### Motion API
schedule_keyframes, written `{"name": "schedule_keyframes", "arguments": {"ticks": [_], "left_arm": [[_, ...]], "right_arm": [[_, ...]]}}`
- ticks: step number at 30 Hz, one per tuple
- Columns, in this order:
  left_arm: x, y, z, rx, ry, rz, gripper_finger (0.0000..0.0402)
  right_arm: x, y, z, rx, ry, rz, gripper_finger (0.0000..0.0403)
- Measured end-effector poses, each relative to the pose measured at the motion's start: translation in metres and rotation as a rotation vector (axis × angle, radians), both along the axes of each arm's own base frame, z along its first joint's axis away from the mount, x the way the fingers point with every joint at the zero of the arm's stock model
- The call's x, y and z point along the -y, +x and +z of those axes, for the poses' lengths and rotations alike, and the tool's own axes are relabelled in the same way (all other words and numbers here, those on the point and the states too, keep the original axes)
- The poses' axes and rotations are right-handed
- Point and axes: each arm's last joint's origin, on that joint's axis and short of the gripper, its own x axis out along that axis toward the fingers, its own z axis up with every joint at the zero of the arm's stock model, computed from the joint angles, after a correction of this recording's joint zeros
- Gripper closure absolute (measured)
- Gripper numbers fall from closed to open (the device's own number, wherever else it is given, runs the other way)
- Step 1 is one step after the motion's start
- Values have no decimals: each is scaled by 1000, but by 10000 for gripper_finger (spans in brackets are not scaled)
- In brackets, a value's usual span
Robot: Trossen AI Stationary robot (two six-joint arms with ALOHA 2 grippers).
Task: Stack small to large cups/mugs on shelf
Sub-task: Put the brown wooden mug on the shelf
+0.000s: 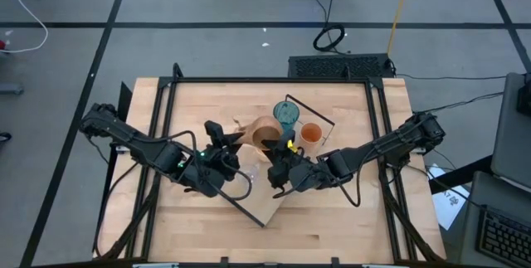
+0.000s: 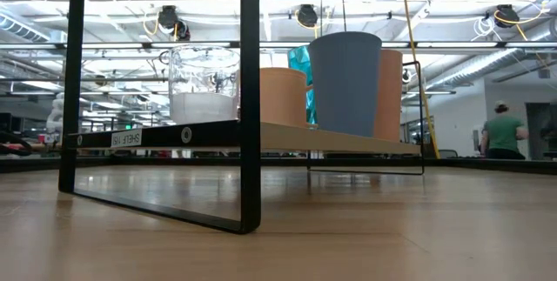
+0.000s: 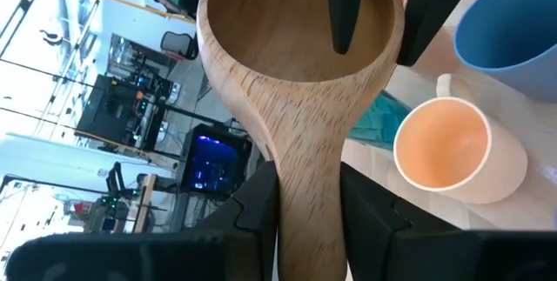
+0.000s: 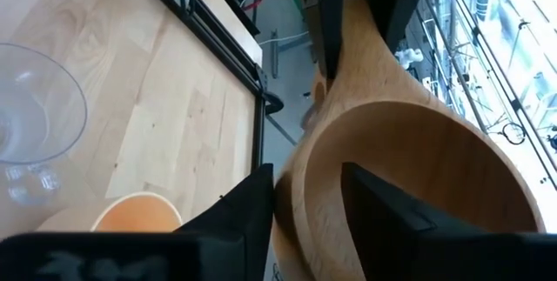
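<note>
Being gripped by its handle right now is the mug (image 3: 296, 55). The left claw (image 3: 309, 196) is being kept narrow, with a finger pressed on each side of that handle. The mug is being held up in the air above the shelf (image 2: 365, 144), so only its underside is being caught at the upper edge of the low view.

The right claw (image 4: 305, 185) is being brought in from the opposite side, facing the left one across the mug. It is being held fairly narrow but not clamped. The mug's wall is being straddled, one finger outside and one inside the bowl, with a gap showing between the inner finger and the wall.

Under and just past the two claws, the other cups are being kept on the shelf. An orange cup (image 3: 444, 146) is sitting just below the left claw's load, with the blue cup (image 3: 513, 33) right beside it. On the far side of the right claw, the teal tumbler (image 1: 286, 115) and a second orange cup (image 1: 310, 134) are standing close together. The clear cup (image 4: 35, 129) is sitting below and between the two claws, apart from the rest. The shelf itself is lying at an angle across the table (image 1: 348, 226).
</note>
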Motion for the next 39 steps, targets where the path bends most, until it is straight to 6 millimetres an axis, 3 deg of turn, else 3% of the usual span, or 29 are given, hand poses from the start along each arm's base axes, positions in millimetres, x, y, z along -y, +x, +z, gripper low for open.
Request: {"name": "schedule_keyframes", "arguments": {"ticks": [14, 29, 39], "left_arm": [[5, -2, 0, 3, 2, -16, 305], [11, -3, 2, 17, 14, -39, 305], [11, -2, 3, 14, 23, -50, 304]], "right_arm": [[0, 0, -1, -5, 7, 10, 336], [0, 0, -1, 17, 34, -1, 349], [-1, 0, -1, 22, 59, 8, 377]]}}
